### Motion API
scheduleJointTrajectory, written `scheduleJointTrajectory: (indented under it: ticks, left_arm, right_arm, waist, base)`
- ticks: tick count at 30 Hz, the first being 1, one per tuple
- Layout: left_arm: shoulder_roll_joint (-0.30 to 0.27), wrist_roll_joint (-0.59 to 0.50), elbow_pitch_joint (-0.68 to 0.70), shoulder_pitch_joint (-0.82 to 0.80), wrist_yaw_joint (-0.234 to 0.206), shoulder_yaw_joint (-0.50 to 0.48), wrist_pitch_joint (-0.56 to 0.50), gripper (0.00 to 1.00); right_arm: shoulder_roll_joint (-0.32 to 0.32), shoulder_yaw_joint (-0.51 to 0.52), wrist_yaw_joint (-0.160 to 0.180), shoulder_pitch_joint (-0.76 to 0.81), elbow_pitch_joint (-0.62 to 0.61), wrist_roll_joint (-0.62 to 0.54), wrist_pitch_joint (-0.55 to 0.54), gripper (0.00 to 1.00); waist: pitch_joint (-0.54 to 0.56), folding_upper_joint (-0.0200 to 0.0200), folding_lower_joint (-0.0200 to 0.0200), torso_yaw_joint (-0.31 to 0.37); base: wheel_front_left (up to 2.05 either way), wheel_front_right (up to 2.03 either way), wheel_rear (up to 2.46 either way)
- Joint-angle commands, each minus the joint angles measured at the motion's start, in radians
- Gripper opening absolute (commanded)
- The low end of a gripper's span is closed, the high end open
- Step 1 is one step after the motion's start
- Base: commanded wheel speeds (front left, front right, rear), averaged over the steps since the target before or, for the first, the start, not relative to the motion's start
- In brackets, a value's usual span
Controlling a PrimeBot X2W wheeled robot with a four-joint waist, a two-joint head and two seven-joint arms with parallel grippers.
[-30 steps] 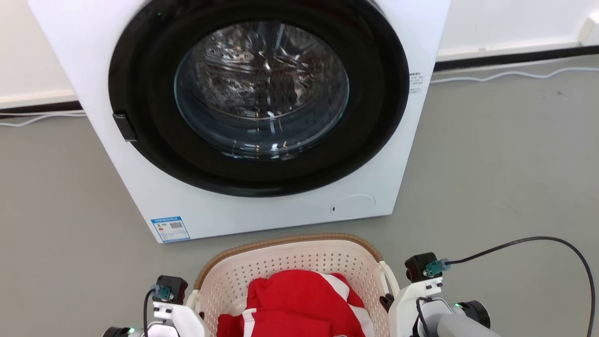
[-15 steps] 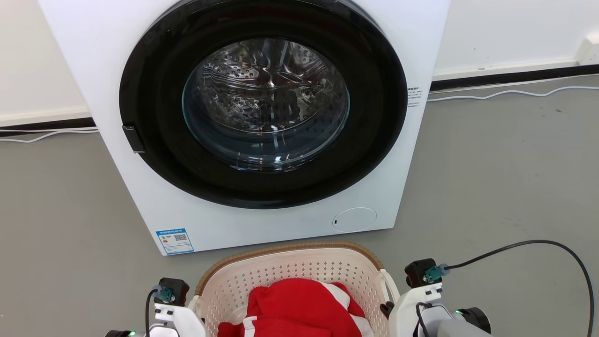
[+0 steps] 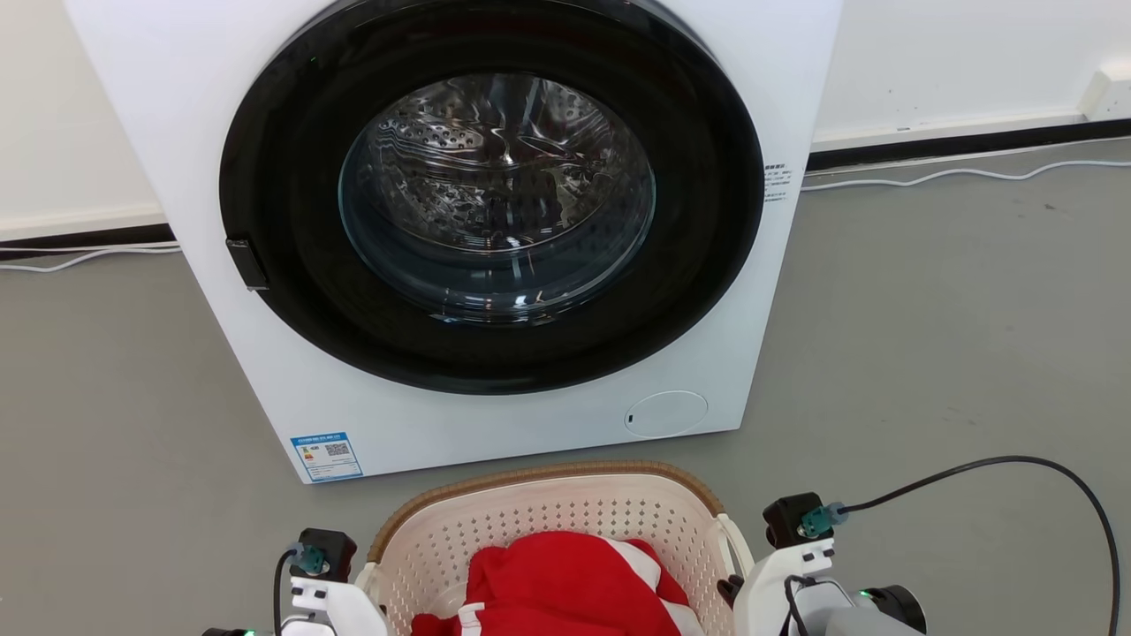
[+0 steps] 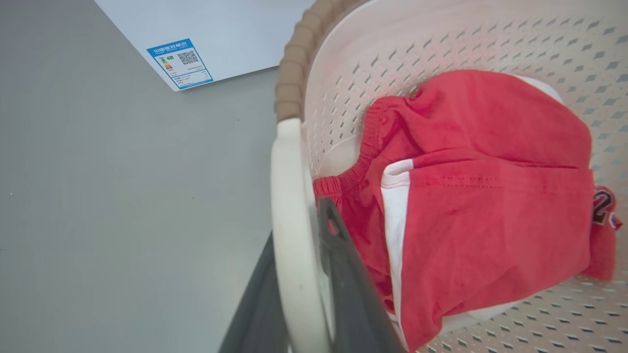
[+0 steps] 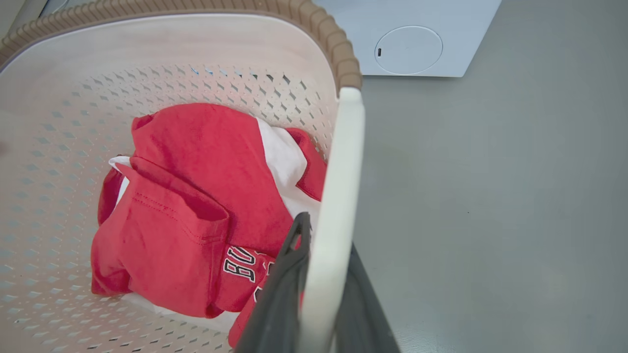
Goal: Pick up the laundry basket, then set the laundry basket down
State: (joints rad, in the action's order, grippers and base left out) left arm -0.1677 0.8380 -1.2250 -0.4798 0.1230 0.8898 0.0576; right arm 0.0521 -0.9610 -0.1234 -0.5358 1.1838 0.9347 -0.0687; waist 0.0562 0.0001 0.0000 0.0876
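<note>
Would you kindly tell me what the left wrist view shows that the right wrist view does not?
Left wrist view: the white washer's blue sticker, and the left gripper straddling one white loop handle. Right wrist view: the washer's round white flap, and the right gripper straddling the other handle. Both: the cream-white perforated plastic laundry basket with its brown woven-look rim, red-and-white clothing, grey floor.

Perforated matt plastic laundry basket (image 3: 548,511), red cloth garment (image 3: 565,579)

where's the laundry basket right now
Bottom centre of the head view: the laundry basket is just in front of the washer, between the left gripper and right gripper, each clamped on a side handle.
</note>
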Motion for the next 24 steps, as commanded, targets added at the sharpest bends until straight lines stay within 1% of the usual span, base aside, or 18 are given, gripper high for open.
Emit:
scheduleJointTrajectory:
  ticks: [1,15,24]
  left_arm:
    - [-0.029,0.004,0.016,-0.042,0.008,-0.012,0.025,0.0]
    - [-0.032,0.028,-0.002,-0.063,0.008,0.019,0.044,0.0]
    - [-0.044,0.026,-0.022,-0.1,0.008,0.025,0.107,0.0]
  right_arm:
    - [-0.002,-0.018,-0.007,-0.024,0.001,0.007,0.01,0.0]
    - [-0.002,-0.056,-0.007,-0.05,0.004,0.048,0.04,0.0]
    - [-0.002,-0.079,-0.007,-0.077,-0.001,0.057,0.112,0.0]
  waist:
    - [-0.001,-0.0001,0.0001,0.0]
    - [-0.026,-0.0001,0.0001,-0.003]
    - [-0.101,-0.0001,0.0001,-0.003]
  base:
    - [0.0,0.0,0.0]
    - [0.0,0.0,0.0]
    - [0.0,0.0,0.0]
